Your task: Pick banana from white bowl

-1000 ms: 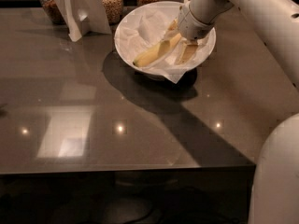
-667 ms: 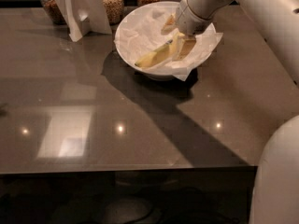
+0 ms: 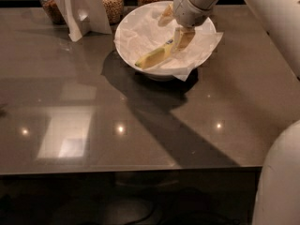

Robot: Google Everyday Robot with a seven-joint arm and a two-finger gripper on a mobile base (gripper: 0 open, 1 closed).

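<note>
**Yellow banana lay in the bowl as the tool drew back**

The banana point(image 3: 153, 56) rested on the crumpled paper lining point(image 3: 202, 45) of the white bowl point(image 3: 120, 28), its length slanting from the near-left up toward the blue sticker. The tool point(image 3: 174, 26) hung over the far half of the bowl with its two tan fingers point(image 3: 183, 36) spread well apart and nothing held between them. The nearer finger sat just beside the banana's far end; whether it touched could not be told.

A second before, the fingers had been lower and nearer, straddling the fruit. They had since shifted toward the far rim, while the banana had hardly moved. That read as a missed or abandoned approach, so the pick was not yet made. The tool would probably need to come down again over the fruit's middle and close. Glass jars of grain point(image 3: 112, 3) stood behind on the desk point(image 3: 140, 139).
</note>
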